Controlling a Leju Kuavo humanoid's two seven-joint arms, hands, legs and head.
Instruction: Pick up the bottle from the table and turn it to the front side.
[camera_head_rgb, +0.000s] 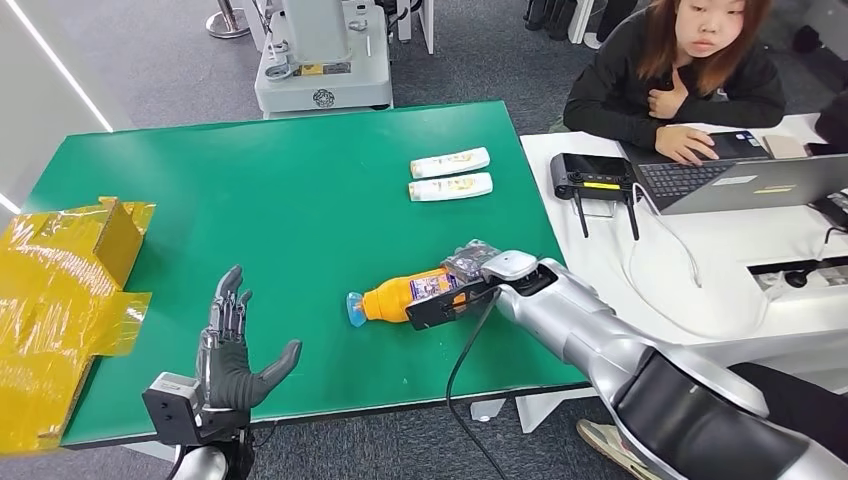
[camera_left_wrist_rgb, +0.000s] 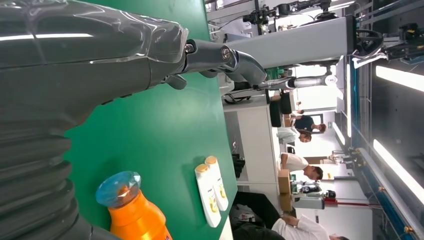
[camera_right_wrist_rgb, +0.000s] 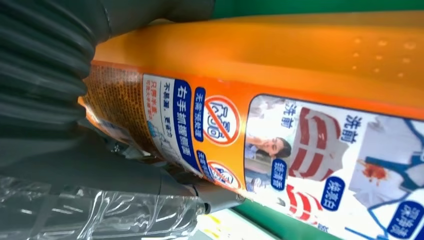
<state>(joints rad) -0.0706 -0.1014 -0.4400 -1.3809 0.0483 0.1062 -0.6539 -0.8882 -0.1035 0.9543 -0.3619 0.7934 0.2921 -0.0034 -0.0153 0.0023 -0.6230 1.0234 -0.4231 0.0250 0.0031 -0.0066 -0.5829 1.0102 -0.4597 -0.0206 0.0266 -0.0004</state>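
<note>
I read this as the grasp stage: my right hand (camera_head_rgb: 468, 268) is down at the base end of the orange bottle (camera_head_rgb: 400, 300), which lies on its side on the green table (camera_head_rgb: 300, 200) with its blue cap (camera_head_rgb: 355, 309) pointing toward my left. In the right wrist view the fingers (camera_right_wrist_rgb: 150, 180) wrap under the bottle's body (camera_right_wrist_rgb: 300, 60) and the thumb sits against its other side, so I judge the hand closed on it, though I cannot tell from any view whether it has left the table. The printed panel facing that camera is small warning text and pictures, probably the back label, so the next move calls for a firm lift and a roll about the bottle's long axis until the front faces up. My left hand (camera_head_rgb: 232, 350) hovers over the near table edge, fingers spread, holding nothing. Much of the right hand is hidden in the head view by the wrist housing and plastic wrap. Two small white bottles (camera_head_rgb: 450, 174) lie side by side, further back, and a person (camera_head_rgb: 680, 80) sits at the adjoining white desk (camera_head_rgb: 700, 260).
</note>
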